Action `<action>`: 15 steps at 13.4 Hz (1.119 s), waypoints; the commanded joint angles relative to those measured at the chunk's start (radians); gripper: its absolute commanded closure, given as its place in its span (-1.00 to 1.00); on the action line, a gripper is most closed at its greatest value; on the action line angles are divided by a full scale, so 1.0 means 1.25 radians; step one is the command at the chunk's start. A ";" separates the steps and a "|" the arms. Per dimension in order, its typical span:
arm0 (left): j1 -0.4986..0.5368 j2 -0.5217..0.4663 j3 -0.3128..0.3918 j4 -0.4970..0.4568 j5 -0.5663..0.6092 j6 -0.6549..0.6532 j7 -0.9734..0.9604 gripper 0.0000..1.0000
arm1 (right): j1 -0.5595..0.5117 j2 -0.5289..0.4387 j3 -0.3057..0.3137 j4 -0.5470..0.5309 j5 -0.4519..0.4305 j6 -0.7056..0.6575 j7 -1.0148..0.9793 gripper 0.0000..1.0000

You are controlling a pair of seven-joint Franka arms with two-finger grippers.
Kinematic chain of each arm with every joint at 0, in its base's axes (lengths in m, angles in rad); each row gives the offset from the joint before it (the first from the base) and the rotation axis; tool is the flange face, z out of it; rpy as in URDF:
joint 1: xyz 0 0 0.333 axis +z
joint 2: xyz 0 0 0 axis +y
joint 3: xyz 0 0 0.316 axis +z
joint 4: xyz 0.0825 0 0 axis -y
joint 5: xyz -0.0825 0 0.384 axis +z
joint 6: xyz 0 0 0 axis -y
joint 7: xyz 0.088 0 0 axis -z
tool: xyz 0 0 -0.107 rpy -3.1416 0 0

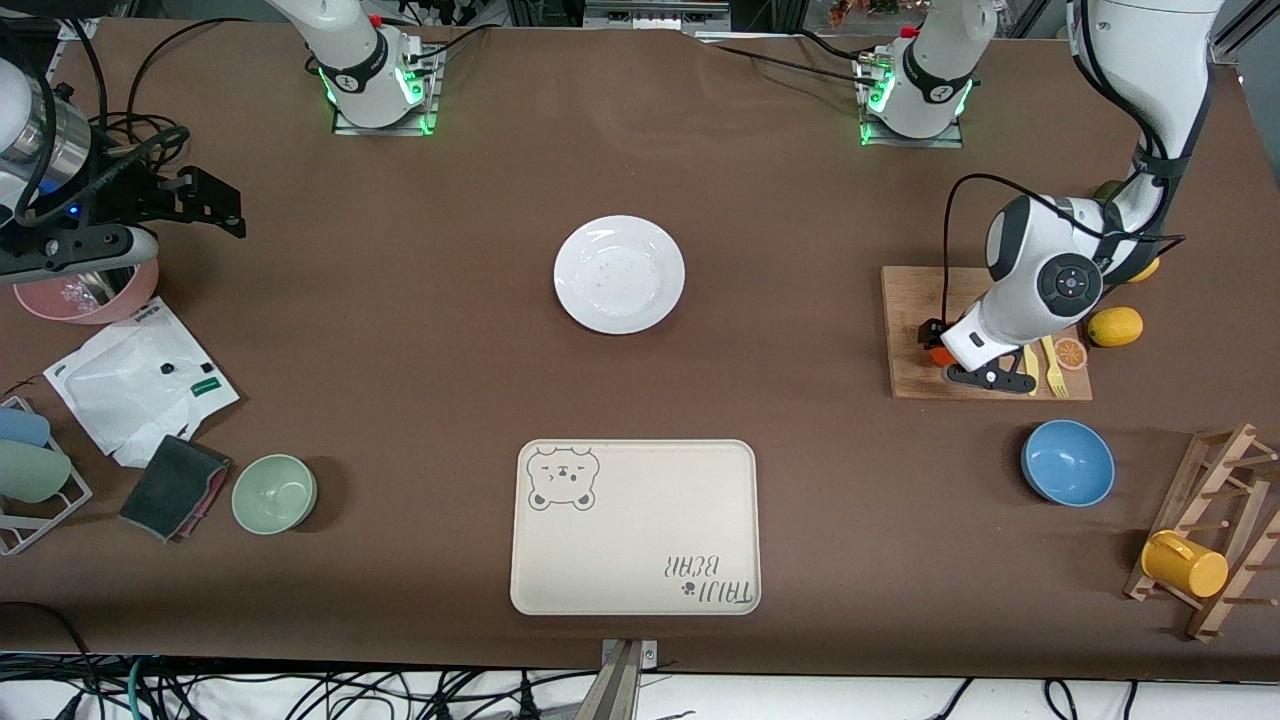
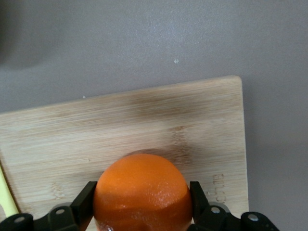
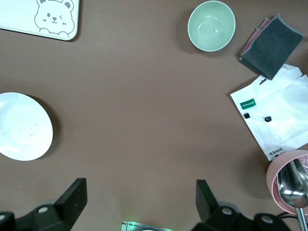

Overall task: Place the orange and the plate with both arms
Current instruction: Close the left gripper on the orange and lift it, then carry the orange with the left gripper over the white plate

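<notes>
The orange (image 1: 938, 355) (image 2: 142, 192) rests on a wooden cutting board (image 1: 915, 290) (image 2: 120, 125) toward the left arm's end of the table. My left gripper (image 1: 941, 352) (image 2: 142, 190) is shut on the orange, one black finger against each side. The white plate (image 1: 619, 273) (image 3: 21, 126) lies empty mid-table, farther from the front camera than the bear-print tray. My right gripper (image 1: 215, 205) (image 3: 139, 192) hangs open and empty at the right arm's end, beside a pink bowl.
Cream bear tray (image 1: 635, 525) near the front edge. Green bowl (image 1: 274, 492), dark cloth (image 1: 175, 485), white bag (image 1: 140, 380) and pink bowl (image 1: 90, 295) at the right arm's end. Blue bowl (image 1: 1068, 462), lemon (image 1: 1115, 326), orange slice (image 1: 1071, 353) and rack with yellow mug (image 1: 1185, 563) at the left arm's end.
</notes>
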 commanded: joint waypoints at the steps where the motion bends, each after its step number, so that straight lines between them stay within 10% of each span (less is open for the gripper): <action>1: 0.004 -0.026 -0.001 0.007 0.020 -0.014 -0.004 0.46 | 0.001 -0.004 -0.002 0.000 0.010 -0.004 0.007 -1.00; 5: -0.007 -0.077 -0.044 0.086 0.012 -0.139 -0.021 0.45 | 0.001 -0.004 -0.001 0.000 0.009 -0.004 0.007 -1.00; 9: -0.012 -0.065 -0.185 0.243 -0.055 -0.327 -0.184 0.44 | 0.001 -0.004 -0.002 0.000 0.009 -0.004 0.007 -1.00; 15: -0.057 0.028 -0.416 0.327 -0.064 -0.325 -0.574 0.41 | 0.001 -0.004 -0.001 0.000 0.010 -0.004 0.007 -1.00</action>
